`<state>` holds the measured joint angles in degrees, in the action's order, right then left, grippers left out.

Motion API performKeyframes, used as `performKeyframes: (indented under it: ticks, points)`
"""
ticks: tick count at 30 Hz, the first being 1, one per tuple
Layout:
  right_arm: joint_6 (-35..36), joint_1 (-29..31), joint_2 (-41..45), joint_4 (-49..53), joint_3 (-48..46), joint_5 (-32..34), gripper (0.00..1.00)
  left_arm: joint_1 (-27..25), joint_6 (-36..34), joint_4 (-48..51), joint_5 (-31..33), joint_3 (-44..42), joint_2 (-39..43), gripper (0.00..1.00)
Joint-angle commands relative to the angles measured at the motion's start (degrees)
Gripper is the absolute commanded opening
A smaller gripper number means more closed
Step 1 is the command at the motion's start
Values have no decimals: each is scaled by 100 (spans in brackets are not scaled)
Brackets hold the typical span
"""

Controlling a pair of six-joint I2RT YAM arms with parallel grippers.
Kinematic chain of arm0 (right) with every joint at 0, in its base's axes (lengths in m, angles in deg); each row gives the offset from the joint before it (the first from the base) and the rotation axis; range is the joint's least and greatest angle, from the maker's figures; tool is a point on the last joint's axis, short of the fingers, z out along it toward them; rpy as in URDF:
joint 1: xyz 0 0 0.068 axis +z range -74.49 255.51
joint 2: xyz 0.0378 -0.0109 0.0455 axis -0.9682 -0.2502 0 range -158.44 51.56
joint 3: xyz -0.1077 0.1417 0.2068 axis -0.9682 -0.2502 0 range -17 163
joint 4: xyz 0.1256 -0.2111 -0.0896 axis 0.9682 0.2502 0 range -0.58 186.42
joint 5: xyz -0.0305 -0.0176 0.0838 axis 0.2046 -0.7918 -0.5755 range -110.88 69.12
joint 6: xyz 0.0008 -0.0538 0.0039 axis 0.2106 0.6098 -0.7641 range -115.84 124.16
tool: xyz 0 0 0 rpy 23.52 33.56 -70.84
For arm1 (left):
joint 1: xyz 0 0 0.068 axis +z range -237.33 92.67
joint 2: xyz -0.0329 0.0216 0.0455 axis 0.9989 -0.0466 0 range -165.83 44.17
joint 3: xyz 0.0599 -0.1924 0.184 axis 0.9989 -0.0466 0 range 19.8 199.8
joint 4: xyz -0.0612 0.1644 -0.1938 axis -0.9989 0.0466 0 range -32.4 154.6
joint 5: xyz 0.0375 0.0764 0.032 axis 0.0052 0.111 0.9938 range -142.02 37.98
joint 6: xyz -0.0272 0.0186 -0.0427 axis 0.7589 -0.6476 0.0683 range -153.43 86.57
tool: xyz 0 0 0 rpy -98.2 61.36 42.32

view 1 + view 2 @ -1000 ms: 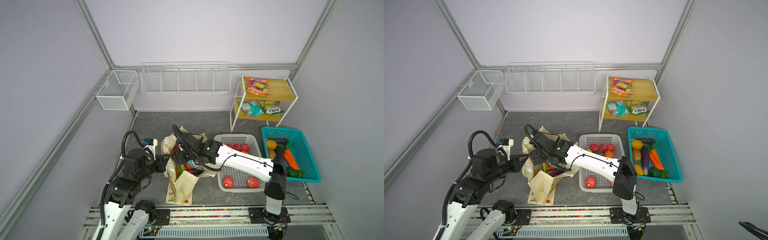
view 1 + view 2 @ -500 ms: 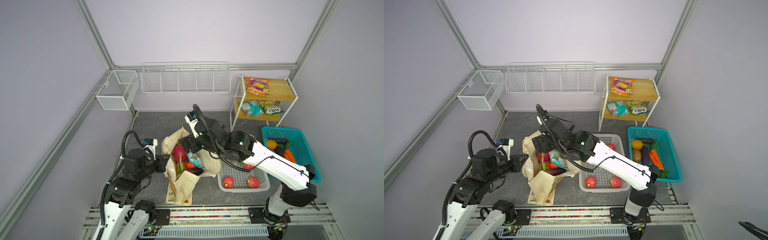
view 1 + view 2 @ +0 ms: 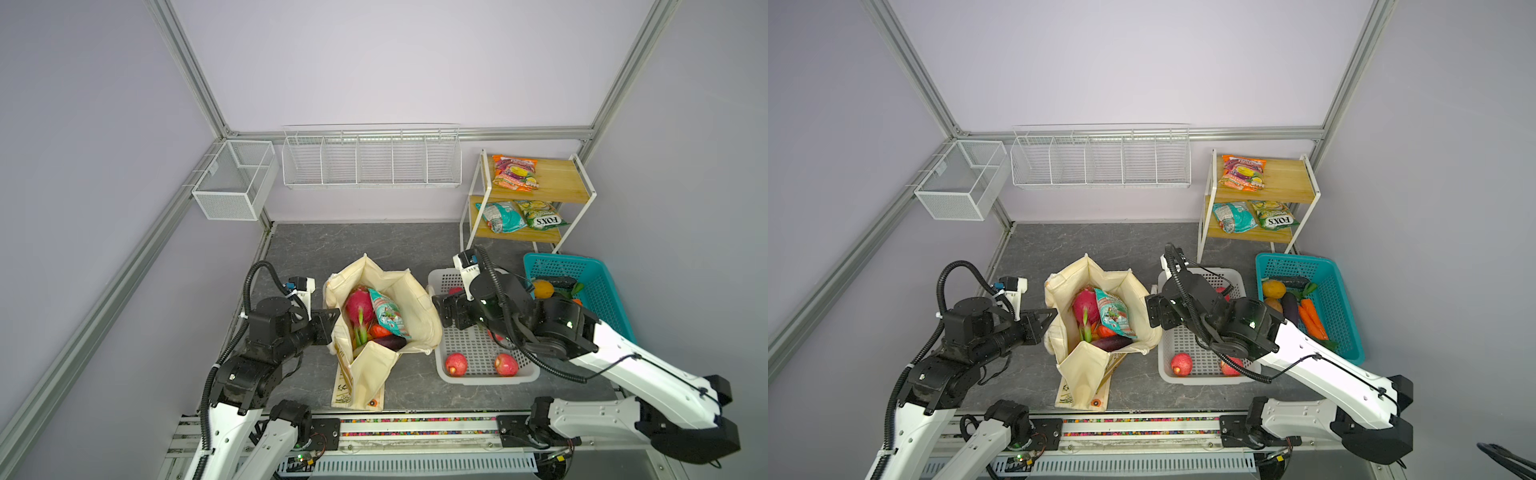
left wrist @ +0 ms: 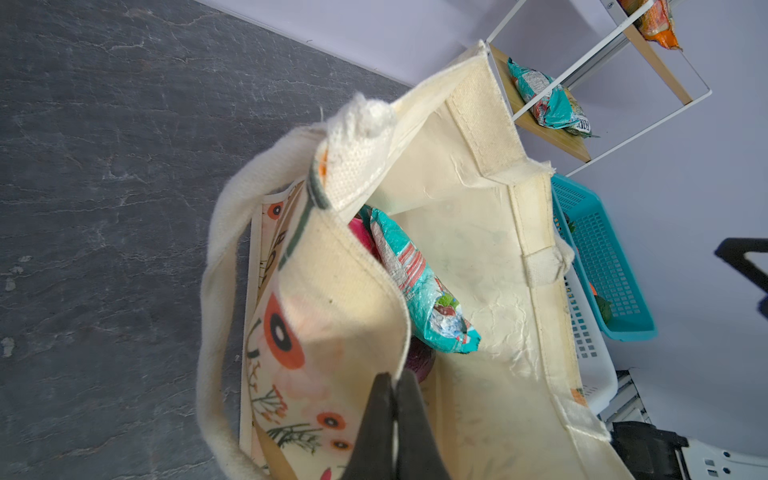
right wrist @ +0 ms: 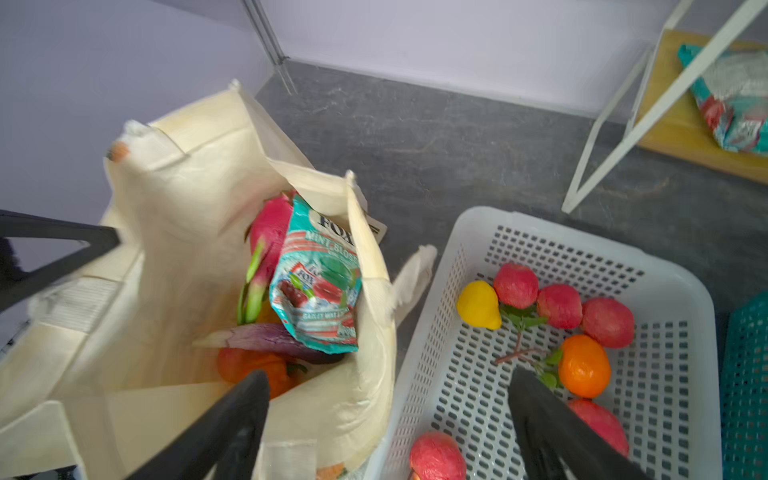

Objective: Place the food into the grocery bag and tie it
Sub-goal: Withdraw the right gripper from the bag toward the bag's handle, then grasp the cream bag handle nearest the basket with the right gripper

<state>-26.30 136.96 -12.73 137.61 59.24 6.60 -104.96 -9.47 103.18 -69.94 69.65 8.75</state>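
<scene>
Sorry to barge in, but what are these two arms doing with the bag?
The left gripper is shut on the rim of the cream floral canvas tote, holding it open. A pink dragon fruit, a teal snack packet and a purple eggplant lie inside. The right gripper, open and empty, hovers by the white perforated basket holding red apples.

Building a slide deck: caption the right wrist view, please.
Open right gripper hovers between the packed grocery bag and the white basket.

The cream floral bag (image 3: 415, 303) stood open, holding a dragon fruit (image 3: 359, 305), teal packet (image 3: 386, 316) and eggplant (image 3: 390, 343); apples (image 3: 456, 365) lay to its right.
</scene>
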Motion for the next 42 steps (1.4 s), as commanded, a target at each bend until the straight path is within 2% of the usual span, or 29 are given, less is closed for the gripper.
performKeyframes:
  ticks: [1,8,17,21,26,33,36,42]
  points:
    - [-491,-131,291,-194,-474,-401,92,-4,65,551,28,-130,-48,0]
    - [-792,-424,30,-471,-1119,-857,88,-4,56,555,12,-125,-72,0]
    - [-891,-589,-1043,-885,-1094,-1687,71,-3,34,583,-45,-89,-11,0]
    - [-888,-589,-1490,-785,-862,-1925,53,-3,39,583,-55,-65,17,0]
    - [-618,-565,-1692,-113,-115,-1544,8,-4,13,681,-75,125,9,0]
    - [90,-436,-2283,2166,2513,72,7,-4,-338,1488,444,1358,-392,0]
    - [274,-401,-2581,2618,3175,231,7,-4,-458,1666,542,1729,-560,0]
    - [457,-399,-2872,2679,3429,226,7,-3,-532,1588,503,1827,-747,0]
